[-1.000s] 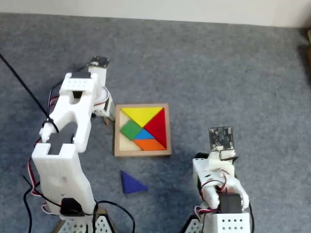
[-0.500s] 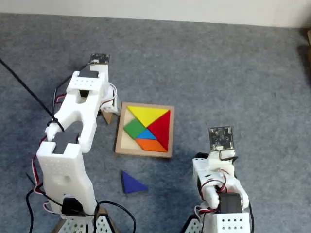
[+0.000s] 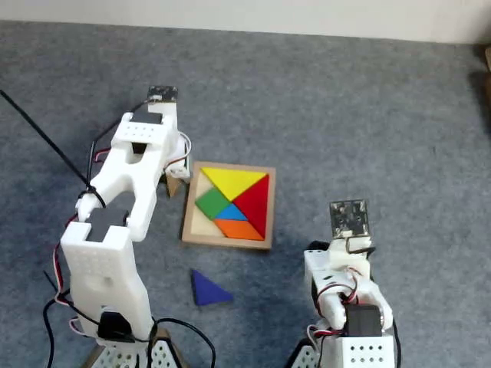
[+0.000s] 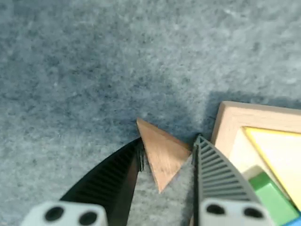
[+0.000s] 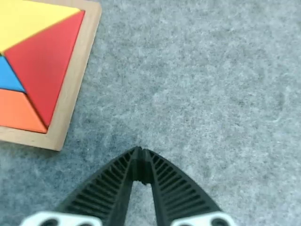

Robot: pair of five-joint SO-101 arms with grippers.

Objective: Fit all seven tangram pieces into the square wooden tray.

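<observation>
Triangle, brown wood [image 4: 162, 160]: clamped in left gripper [image 4: 169, 141], long edge against one finger, opposite corner against the other, just beside outer wall of square wooden tray [image 3: 226, 243]. Right gripper [image 5: 141, 165] pinched closed, empty, over carpet. Since half-second-earlier frame: left arm nudged slightly trayward; tray unmoved.

Diffuse, even light falls over the grey carpeted table [image 3: 345, 115]. In the left wrist view a soft dark shadow lies on the carpet beside the plain wooden triangle [image 4: 162, 157] and the pale rim of the square wooden tray [image 4: 230, 117].
</observation>
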